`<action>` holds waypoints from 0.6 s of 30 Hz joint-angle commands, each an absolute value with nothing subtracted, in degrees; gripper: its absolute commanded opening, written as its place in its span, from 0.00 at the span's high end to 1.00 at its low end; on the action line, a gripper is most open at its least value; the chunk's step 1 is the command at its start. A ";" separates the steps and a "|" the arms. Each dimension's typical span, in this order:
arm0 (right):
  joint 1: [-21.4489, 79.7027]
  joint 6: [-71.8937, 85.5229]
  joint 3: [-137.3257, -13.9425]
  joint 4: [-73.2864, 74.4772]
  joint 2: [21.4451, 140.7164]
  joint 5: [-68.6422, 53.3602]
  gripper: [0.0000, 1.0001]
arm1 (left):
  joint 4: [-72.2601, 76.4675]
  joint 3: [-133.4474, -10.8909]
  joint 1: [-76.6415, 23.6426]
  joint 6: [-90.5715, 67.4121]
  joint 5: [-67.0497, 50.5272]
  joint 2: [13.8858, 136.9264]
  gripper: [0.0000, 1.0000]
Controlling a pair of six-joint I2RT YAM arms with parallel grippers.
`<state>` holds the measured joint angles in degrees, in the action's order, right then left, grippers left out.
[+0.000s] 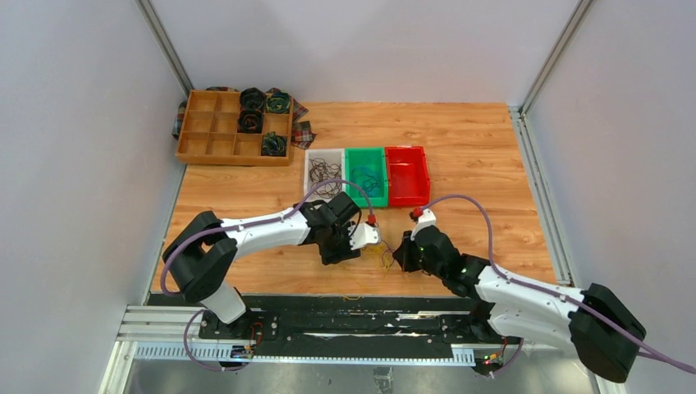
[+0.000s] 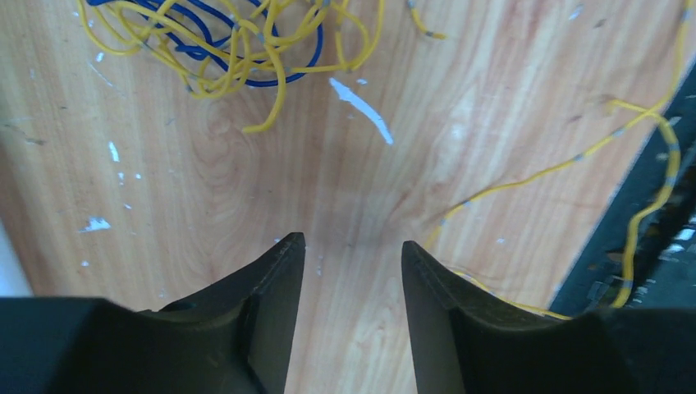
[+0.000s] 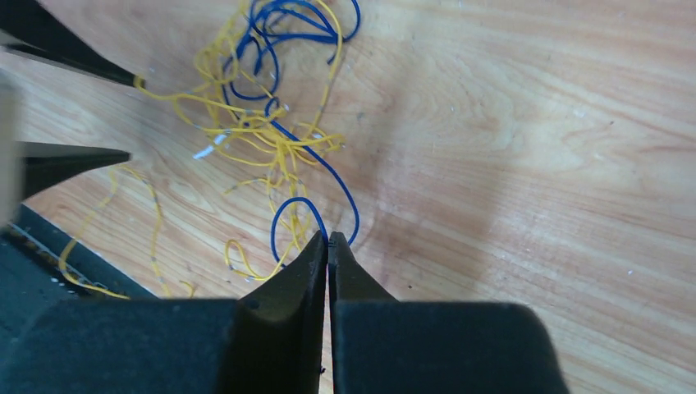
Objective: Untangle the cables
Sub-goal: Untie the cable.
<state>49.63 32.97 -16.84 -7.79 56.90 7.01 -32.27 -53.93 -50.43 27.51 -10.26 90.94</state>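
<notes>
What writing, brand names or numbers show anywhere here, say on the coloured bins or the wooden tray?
None: no word, number or sign is readable in any view.
The red bin, green bin, white bin and wooden tray show no print.

No text, label, brand, number or sign could be read in any view. White flecks [image 2: 361,107] on the pale wooden counter [image 2: 509,90] were probably chipped paint rather than print, though the wrist views were soft.
</notes>
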 commanded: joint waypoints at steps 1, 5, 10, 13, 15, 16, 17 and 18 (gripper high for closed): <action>49.93 32.97 -18.90 -1.97 50.44 7.65 0.99 | -25.35 -51.26 -50.93 28.67 -4.22 91.09 0.52; 49.66 33.35 -19.51 1.58 41.35 8.48 0.99 | -25.01 -50.36 -50.98 28.95 0.13 92.10 0.64; 49.51 31.67 -22.21 5.72 32.56 8.33 0.99 | -32.92 -55.09 -48.07 29.45 -6.24 88.50 0.68; 49.47 30.22 -25.32 7.06 31.26 6.74 0.99 | -42.05 -61.37 -44.73 31.30 -13.16 84.87 0.56; 49.51 29.31 -27.28 6.46 31.98 4.77 0.99 | -47.16 -66.19 -42.95 33.24 -16.40 82.82 0.40; 49.48 28.95 -28.37 5.71 32.75 3.56 0.99 | -49.63 -68.80 -42.62 34.17 -17.60 81.85 0.34; 49.55 28.61 -29.31 5.00 33.69 2.46 0.99 | -51.69 -71.30 -42.57 34.79 -18.69 80.94 0.30; 49.56 28.26 -30.28 4.26 34.91 0.78 0.99 | -52.92 -73.80 -42.54 35.22 -20.27 79.89 0.26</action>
